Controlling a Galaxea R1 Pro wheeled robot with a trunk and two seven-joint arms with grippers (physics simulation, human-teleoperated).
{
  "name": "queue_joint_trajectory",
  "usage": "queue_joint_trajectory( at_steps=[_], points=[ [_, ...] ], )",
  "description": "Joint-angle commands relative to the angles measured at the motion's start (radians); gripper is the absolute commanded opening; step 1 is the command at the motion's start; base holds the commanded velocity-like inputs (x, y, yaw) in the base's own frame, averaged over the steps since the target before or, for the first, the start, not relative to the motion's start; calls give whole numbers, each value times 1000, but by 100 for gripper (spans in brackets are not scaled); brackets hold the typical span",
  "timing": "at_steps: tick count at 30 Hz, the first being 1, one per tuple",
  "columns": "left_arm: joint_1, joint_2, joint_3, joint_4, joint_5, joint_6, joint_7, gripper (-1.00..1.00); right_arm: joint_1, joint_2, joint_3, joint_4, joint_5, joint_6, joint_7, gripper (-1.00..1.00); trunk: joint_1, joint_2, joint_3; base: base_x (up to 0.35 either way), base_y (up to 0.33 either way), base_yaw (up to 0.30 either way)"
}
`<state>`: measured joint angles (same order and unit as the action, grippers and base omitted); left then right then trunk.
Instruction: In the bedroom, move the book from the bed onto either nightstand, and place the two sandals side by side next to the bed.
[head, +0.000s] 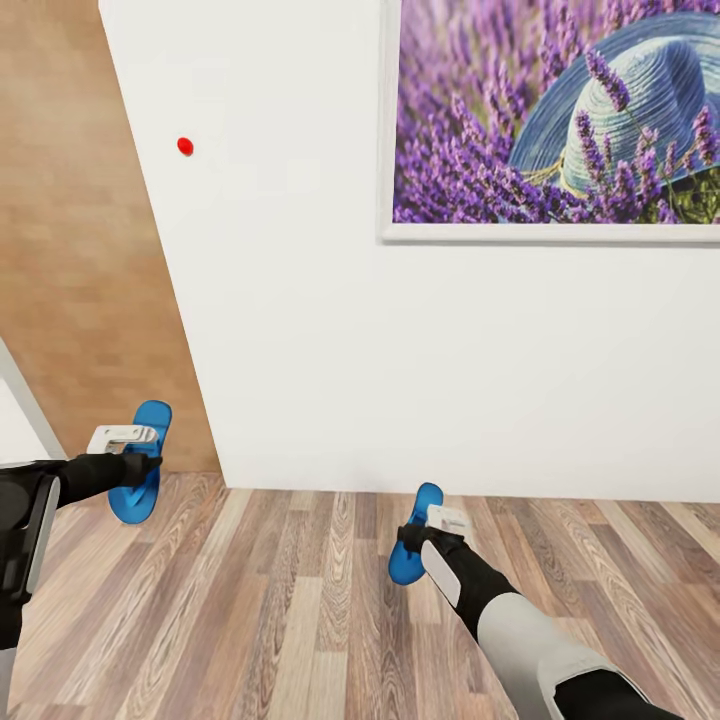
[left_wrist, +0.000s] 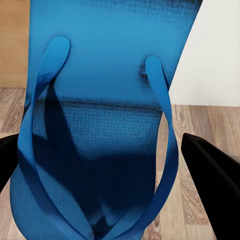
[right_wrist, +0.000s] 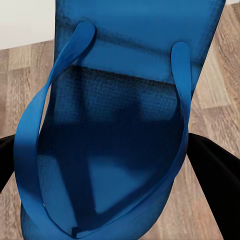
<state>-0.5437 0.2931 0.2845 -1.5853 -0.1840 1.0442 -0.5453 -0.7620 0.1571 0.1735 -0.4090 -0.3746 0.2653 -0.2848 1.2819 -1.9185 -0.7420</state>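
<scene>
Blue sandals within both pincers.

Wall: white, close ahead.
Picture: framed lavender and blue straw hat (cut off at right).
Red dot: on wall, left.
Floor: wood planks, near.

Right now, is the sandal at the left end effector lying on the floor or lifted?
Lifted: the left end effector holds the sandal above the floor.
</scene>
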Motion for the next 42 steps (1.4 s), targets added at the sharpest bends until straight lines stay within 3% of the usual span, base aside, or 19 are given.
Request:
queue_joint_trajectory(
  at_steps=[1, 20, 42],
  points=[
    [-1, 0, 1, -1, -11, 3, -12, -100, 0, 0, 9, -3, -9, 5, -8, -100, -4, 7, 2, 0, 0, 0],
    [-1, -47, -1, -1, -11, 3, 51, -100, 0, -1, 9, -2, -7, 5, 24, -100, -77, 140, 62, 0, 0, 0],
    [-1, -57, -3, -1, -11, 3, 53, -100, 0, 1, 10, -1, -8, 5, 25, -100, -161, 294, 131, 0, 0, 0]
  ],
)
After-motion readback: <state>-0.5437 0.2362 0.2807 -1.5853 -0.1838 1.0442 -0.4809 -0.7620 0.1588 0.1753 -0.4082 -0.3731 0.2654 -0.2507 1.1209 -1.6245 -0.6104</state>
